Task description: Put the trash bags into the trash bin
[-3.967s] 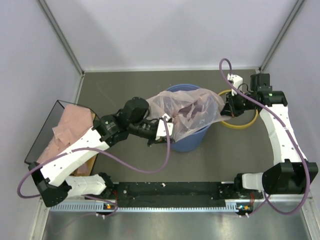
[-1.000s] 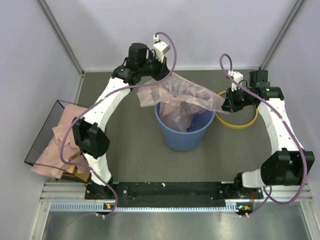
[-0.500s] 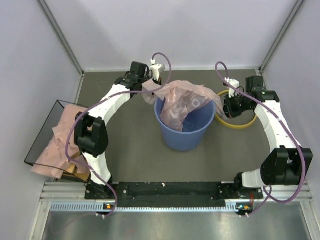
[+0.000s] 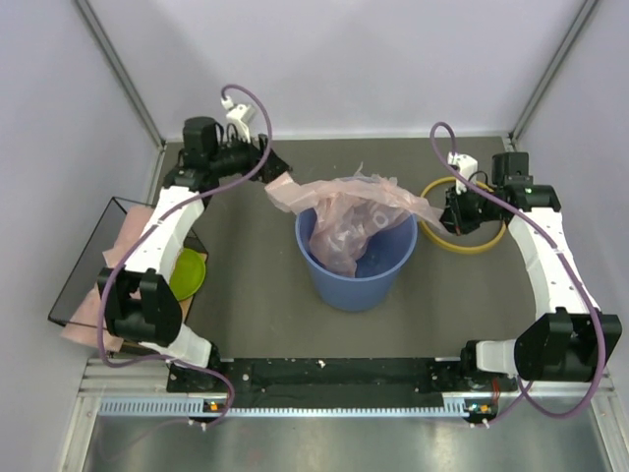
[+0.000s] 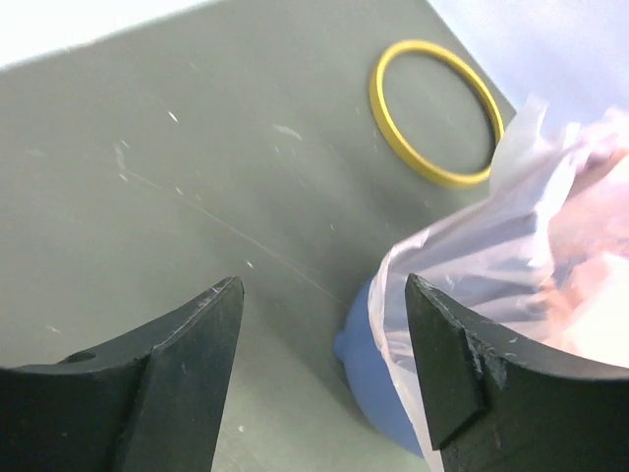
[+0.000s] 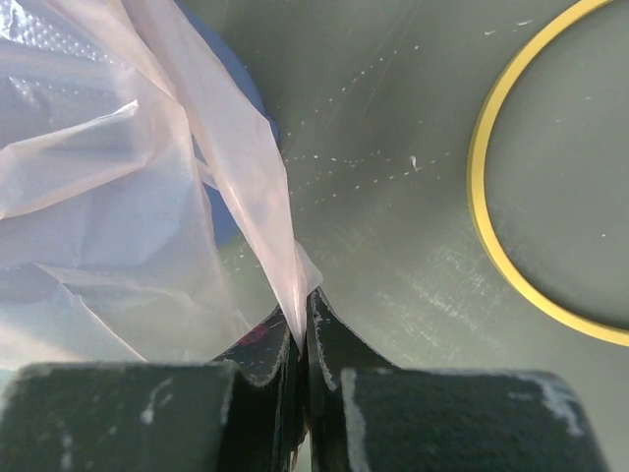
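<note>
A pale pink trash bag [image 4: 346, 208] is draped over the mouth of the blue trash bin [image 4: 354, 285] at mid-table, partly hanging inside and partly spread over the rim. My right gripper [image 4: 447, 208] is shut on the bag's right edge, and the film runs up from between its fingers [image 6: 300, 339]. Back left of the bin, my left gripper [image 4: 263, 165] is open and holds nothing. In the left wrist view its gripper [image 5: 324, 344] frames the bin [image 5: 378, 388] and the bag [image 5: 511, 246]. More pink bags [image 4: 84, 315] lie in the tray at left.
A yellow ring [image 4: 486, 243] lies flat on the table right of the bin, under my right wrist; it also shows as the ring [image 5: 376, 98] and the ring [image 6: 476, 162]. A black tray [image 4: 84, 256] stands at the left edge, with a green bowl [image 4: 187, 273] in it.
My left gripper opened, let go of the bag and moved to the back left of the bin. The bag's left side still reaches out past the bin's rim. The right gripper kept its grip.
</note>
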Available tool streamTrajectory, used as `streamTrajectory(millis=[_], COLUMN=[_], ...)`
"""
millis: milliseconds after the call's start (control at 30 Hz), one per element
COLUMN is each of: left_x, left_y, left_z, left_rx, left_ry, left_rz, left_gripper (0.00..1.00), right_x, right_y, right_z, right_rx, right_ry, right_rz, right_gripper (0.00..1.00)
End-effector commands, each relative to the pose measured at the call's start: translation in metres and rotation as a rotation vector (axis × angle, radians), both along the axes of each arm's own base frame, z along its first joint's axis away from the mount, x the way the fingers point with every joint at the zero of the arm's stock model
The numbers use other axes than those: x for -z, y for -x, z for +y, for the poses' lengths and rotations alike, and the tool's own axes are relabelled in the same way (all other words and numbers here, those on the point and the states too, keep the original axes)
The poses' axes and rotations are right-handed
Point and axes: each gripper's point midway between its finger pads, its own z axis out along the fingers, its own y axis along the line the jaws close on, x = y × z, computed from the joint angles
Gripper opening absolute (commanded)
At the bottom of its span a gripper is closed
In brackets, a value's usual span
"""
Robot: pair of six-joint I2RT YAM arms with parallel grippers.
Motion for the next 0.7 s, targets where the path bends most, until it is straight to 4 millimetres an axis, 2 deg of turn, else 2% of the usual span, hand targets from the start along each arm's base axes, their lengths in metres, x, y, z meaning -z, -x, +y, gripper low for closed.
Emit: streamTrajectory(millis=[0, 33, 67, 100, 167, 200, 233, 267, 300, 333, 367, 400, 433, 467, 500, 533, 667], left_x=[-0.084, -0.094, -0.115, -0.121, -0.155, -0.155, -0.170, -0.172, -0.174, -0.173, -0.166, -0.163, -0.156, -0.150, -0.144, -0.136, -0.112], left_y=[-0.008, -0.008, -0.004, 0.002, 0.035, 0.047, 0.068, 0.078, 0.087, 0.112, 0.112, 0.126, 0.133, 0.128, 0.134, 0.131, 0.121], left_z=[0.020, 0.028, 0.031, 0.032, 0.019, 0.016, 0.010, 0.006, 0.002, -0.012, -0.013, -0.031, -0.034, -0.034, -0.044, -0.047, -0.049], left_rx=[-0.027, -0.024, -0.008, 0.026, 0.176, 0.228, 0.287, 0.316, 0.357, 0.428, 0.410, 0.489, 0.501, 0.476, 0.513, 0.518, 0.543], left_ry=[-0.045, -0.049, -0.054, -0.094, -0.091, -0.113, -0.106, -0.114, -0.155, -0.175, -0.255, -0.321, -0.373, -0.435, -0.469, -0.503, -0.644], left_rz=[-0.288, -0.318, -0.376, -0.426, -0.553, -0.574, -0.624, -0.641, -0.698, -0.700, -0.721, -0.819, -0.827, -0.834, -0.860, -0.851, -0.838], left_gripper=[0.74, 0.74, 0.74, 0.74, 0.74, 0.75, 0.76, 0.77, 0.78, 0.79, 0.80, 0.81, 0.82, 0.82, 0.83, 0.83, 0.82], right_x=[-0.012, -0.014, -0.016, -0.018, -0.022, -0.023, -0.024, -0.025, -0.025, -0.024, -0.025, -0.025, -0.024, -0.024, -0.024, -0.024, -0.025], right_y=[0.004, 0.004, 0.004, 0.004, 0.005, 0.006, 0.006, 0.007, 0.008, 0.009, 0.010, 0.011, 0.011, 0.012, 0.012, 0.013, 0.015], right_z=[0.009, 0.009, 0.011, 0.011, 0.012, 0.013, 0.013, 0.014, 0.015, 0.014, 0.014, 0.015, 0.015, 0.016, 0.016, 0.016, 0.016], right_rx=[-0.030, -0.031, -0.033, -0.034, -0.034, -0.037, -0.036, -0.037, -0.043, -0.044, -0.044, -0.044, -0.046, -0.049, -0.050, -0.049, -0.049], right_ry=[-0.047, -0.052, -0.058, -0.063, -0.070, -0.075, -0.076, -0.077, -0.077, -0.074, -0.074, -0.076, -0.076, -0.077, -0.077, -0.078, -0.074], right_rz=[-0.020, -0.020, -0.024, -0.027, -0.030, -0.028, -0.029, -0.030, -0.029, -0.027, -0.029, -0.028, -0.026, -0.027, -0.026, -0.020, -0.019], right_gripper=[0.00, 0.00, 0.00, 0.00, 0.00, 0.00, 0.00, 0.00, 0.00, 0.00, 0.00, 0.00, 0.00, 0.00, 0.00, 0.00, 0.00])
